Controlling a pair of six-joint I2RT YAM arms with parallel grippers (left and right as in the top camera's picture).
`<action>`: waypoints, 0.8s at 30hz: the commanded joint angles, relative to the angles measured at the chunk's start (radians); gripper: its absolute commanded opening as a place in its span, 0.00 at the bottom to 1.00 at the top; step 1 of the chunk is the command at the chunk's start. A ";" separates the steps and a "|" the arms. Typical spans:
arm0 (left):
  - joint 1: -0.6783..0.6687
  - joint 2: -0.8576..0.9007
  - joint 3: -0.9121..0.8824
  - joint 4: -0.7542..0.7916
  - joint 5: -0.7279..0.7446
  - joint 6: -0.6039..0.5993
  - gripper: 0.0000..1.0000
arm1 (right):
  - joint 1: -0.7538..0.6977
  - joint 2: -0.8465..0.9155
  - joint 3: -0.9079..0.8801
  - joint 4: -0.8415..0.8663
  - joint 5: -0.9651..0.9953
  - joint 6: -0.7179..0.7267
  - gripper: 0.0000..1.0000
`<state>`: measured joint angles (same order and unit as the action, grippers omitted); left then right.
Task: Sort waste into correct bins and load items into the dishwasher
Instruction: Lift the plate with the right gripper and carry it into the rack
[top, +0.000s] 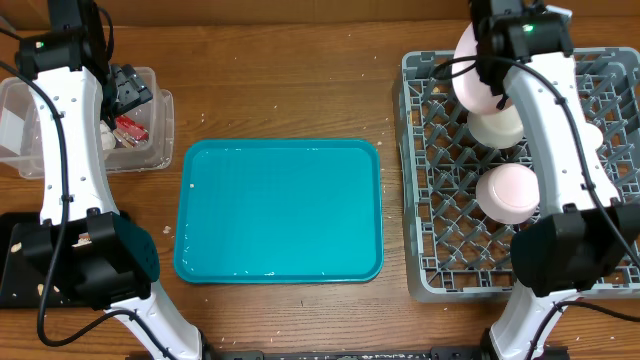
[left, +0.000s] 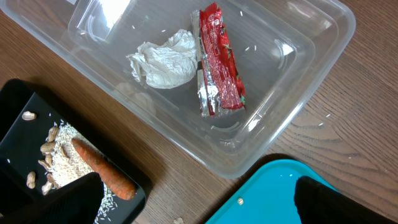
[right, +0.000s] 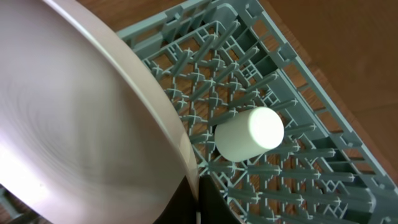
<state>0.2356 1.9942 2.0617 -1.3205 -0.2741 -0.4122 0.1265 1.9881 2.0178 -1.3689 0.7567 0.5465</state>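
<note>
My right gripper (right: 198, 208) is shut on the rim of a pink plate (right: 74, 124), held on edge above the far left part of the grey dishwasher rack (top: 425, 200). The plate shows in the overhead view (top: 470, 70) too. A white cup (right: 249, 134) lies on its side in the rack and a pink bowl (top: 508, 192) sits upside down in it. My left gripper (left: 193, 205) is open and empty above the clear bin (left: 298, 74), which holds a red wrapper (left: 219, 62) and a crumpled white tissue (left: 163, 59).
A teal tray (top: 280, 210) lies mid-table, with a small crumb (left: 239, 201) at its corner. A black tray (left: 18, 106) at the left holds a carrot (left: 102, 168), rice and peanuts. The clear bin (top: 20, 130) stands at the far left.
</note>
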 joint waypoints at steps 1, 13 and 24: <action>-0.004 -0.025 0.014 -0.003 -0.014 -0.007 1.00 | 0.004 0.004 -0.047 0.018 0.070 0.021 0.04; -0.004 -0.025 0.014 -0.003 -0.013 -0.007 1.00 | 0.111 0.006 -0.077 0.011 0.070 0.058 0.04; -0.004 -0.025 0.014 -0.003 -0.013 -0.007 1.00 | 0.116 0.006 -0.084 -0.001 0.121 0.068 0.04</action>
<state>0.2356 1.9942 2.0617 -1.3205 -0.2741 -0.4122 0.2413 1.9930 1.9404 -1.3655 0.8455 0.5983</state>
